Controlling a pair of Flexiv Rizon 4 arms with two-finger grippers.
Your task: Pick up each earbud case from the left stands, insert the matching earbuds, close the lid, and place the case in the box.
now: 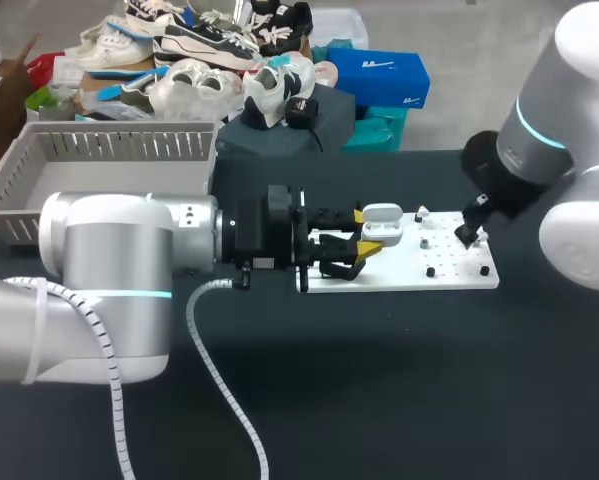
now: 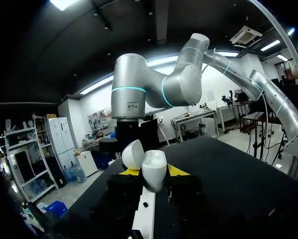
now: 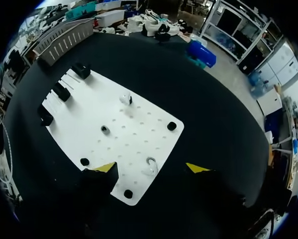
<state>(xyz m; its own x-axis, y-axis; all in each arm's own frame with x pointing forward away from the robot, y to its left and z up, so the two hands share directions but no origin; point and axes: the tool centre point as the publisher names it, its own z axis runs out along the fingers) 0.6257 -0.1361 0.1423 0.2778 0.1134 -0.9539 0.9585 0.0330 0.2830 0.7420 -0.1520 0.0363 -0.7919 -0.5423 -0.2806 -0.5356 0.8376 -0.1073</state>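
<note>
Between the yellow tips of the left gripper (image 1: 363,231) sits the open earbud case (image 2: 154,170). As far as the wrist view shows, it is pinched from both sides, with its lid (image 2: 134,153) tipped back. Just under those fingers lies the near edge of the white board (image 3: 89,109). Across the board, the right gripper (image 3: 152,168) hangs with its fingers spread wide, and one earbud (image 3: 149,167) lies between them untouched. A second earbud (image 3: 125,98) stands well ahead of those fingers, near the board's back edge. The grey box (image 1: 129,145) sits back beside the left arm's wrist, well apart from both grippers.

The main risk seems to lie in the pick. The earbud is small and smooth, so wide fingers closing off-centre could flick it across the board. They could also nip it askew, and then it would not seat in the case. A light hold on the rounded case could let it twist when the earbud is pressed in.
</note>
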